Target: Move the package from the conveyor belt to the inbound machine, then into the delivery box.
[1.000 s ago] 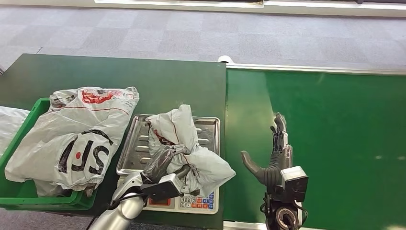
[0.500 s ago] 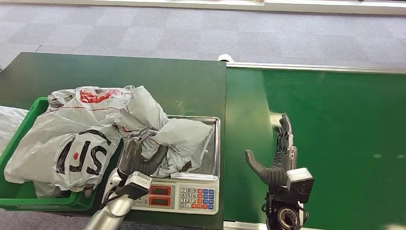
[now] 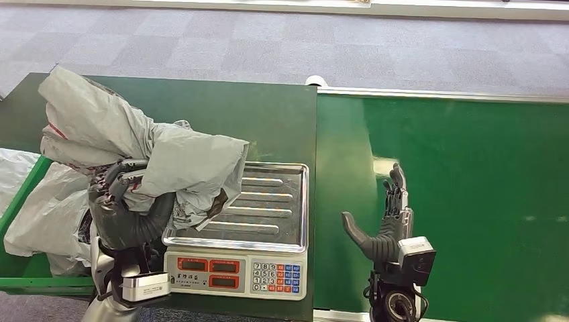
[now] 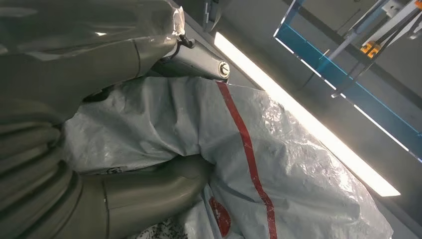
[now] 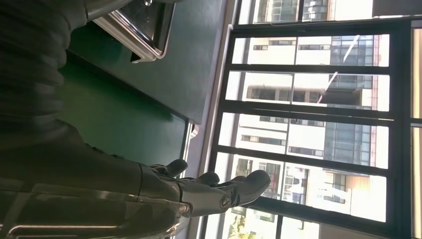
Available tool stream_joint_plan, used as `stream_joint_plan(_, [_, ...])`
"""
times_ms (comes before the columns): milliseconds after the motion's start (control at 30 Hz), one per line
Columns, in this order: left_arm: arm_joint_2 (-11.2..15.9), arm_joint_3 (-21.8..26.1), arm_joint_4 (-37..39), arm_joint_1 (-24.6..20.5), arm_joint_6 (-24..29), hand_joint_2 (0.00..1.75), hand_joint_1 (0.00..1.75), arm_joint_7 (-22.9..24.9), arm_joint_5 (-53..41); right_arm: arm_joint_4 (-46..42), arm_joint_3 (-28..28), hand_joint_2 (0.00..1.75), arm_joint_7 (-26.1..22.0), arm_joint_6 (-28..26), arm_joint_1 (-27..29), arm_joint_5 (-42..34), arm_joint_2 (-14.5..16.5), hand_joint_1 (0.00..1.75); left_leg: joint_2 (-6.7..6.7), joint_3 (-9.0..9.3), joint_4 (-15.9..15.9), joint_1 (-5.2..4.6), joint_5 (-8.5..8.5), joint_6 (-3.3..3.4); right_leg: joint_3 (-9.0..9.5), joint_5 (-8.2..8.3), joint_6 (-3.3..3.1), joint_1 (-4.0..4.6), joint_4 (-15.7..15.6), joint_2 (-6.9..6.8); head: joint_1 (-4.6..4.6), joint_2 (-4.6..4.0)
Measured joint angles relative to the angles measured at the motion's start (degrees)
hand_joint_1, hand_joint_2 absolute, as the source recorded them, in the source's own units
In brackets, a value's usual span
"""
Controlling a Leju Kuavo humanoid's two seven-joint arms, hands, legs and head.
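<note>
I hold the package (image 3: pixel 168 168) in my left hand (image 3: pixel 127 218), its fingers wrapped tight around the grey bag. It is up in the air, over the left edge of the scale (image 3: pixel 258 221) and the green box (image 3: pixel 27 278). I think the belt and weighing steps are done. Dropping it into the box is left. My right hand (image 3: pixel 386 228) waits spread and holding nothing over the belt (image 3: pixel 470 201).

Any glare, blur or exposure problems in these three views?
Head view: sharp and evenly lit, with a pale glare patch on the conveyor belt beside the right hand. Left wrist view: the left hand looms large and soft; the package is sharper. Right wrist view: bright windows leave the hand dark.
</note>
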Motion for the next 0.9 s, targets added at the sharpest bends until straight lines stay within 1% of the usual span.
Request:
stream_joint_plan(300, [0.2, 0.6, -1.7, 0.3, 0.0, 1.75, 1.75, 0.0, 0.0, 0.2, 0.1, 1.75, 0.0, 0.0, 0.0, 0.0, 0.0, 0.00, 0.00, 0.00, 0.0, 0.00, 0.00, 0.00, 0.00, 0.00, 0.00, 0.00, 0.0, 0.00, -0.01, 0.00])
stream_joint_plan(900, [0.4, 0.6, -1.8, 0.5, -0.2, 1.75, 1.75, 0.2, -0.1, 0.4, 0.1, 1.75, 0.0, 0.0, 0.0, 0.0, 0.0, 0.00, 0.00, -0.01, 0.0, 0.00, 0.00, 0.00, -0.01, 0.00, 0.00, 0.00, 0.0, 0.00, 0.00, 0.00])
